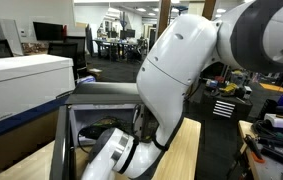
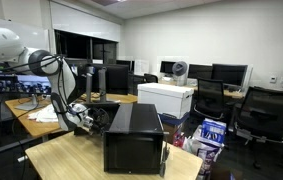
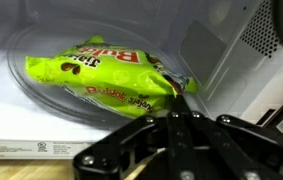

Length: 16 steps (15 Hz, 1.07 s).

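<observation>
Step in hand: bag handling inside the microwave (image 2: 133, 140). You have the gripper (image 3: 178, 100) reached in through the open front; in an exterior view the arm (image 1: 181, 60) bends down into the cavity.

Pincer: drawn fully narrow. In the wrist view its tips meet at the right-hand crimped end of the snack bag (image 3: 101, 72) and appear to pinch that edge. The contact is partly hidden by the fingers, so treat the grip as likely, not certain.

Bag: green and yellow, lying flat on the glass turntable (image 3: 16, 75), long side across the view, near the middle of the plate. The cavity wall (image 3: 236, 40) stands close on the right.

Judgement: the bag is in the oven and gripped by one corner only, a thin hold on a slack, slippery packet.

Next move calls for: a slow, level travel, keeping the wrist off the right wall and the door frame. Watch that the corner does not slide out of the tips.
</observation>
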Motion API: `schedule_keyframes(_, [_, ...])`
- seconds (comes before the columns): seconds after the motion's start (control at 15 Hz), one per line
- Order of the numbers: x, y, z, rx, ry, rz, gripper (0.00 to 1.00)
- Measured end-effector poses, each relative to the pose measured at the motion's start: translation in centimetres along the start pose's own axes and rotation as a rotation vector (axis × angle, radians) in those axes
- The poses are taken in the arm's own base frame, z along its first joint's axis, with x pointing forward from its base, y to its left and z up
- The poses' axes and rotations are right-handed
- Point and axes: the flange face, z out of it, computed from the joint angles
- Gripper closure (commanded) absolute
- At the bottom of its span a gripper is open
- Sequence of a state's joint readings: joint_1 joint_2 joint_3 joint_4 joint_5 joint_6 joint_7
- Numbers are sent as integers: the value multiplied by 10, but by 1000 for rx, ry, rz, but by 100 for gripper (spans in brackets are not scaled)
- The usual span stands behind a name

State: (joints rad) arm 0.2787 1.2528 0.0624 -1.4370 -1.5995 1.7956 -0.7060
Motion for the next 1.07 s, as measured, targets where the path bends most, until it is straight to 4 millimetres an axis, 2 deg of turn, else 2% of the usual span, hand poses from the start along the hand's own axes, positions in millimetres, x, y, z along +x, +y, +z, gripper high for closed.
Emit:
schedule_keyframes(0.4, [-6,-13,-21,15,29,-17,100])
schedule_keyframes(1.07, [-4,-41,-76,117,55,-52,100])
